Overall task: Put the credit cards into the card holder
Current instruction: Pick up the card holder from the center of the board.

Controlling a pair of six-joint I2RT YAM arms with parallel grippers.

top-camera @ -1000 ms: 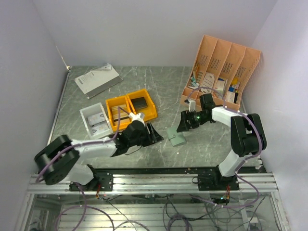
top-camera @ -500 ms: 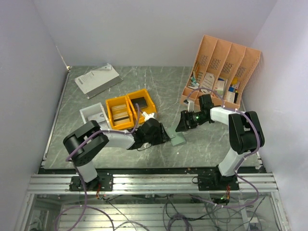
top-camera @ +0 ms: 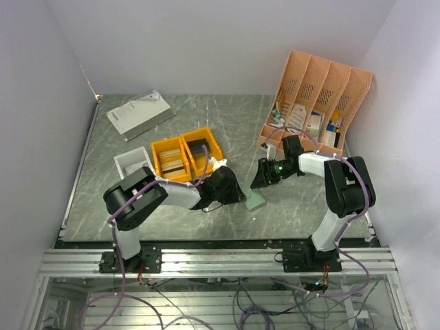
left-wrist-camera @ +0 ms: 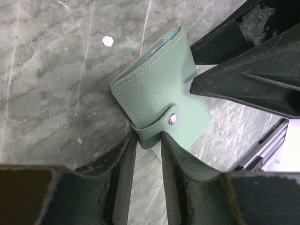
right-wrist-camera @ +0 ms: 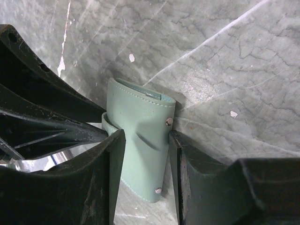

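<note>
Two robot arms are meeting over the card holder, which is lying flat and folded on the marble-patterned table, near its middle and well apart from the yellow bins and the peach desk organiser. The left gripper is straddling the end where the snap strap wraps round, its jaws standing part-way apart with that edge between them. The right gripper is at the opposite edge, both fingertips on that one side. Both claws are hugging the holder closely, but whether either is actually biting down cannot be told from these views. The strap is looking fastened, so the pincer approach from both ends is probably meant to steady the wallet while it is unsnapped and spread open. No credit card is showing in either claw, so the loading is likely waiting on that opening.
</note>
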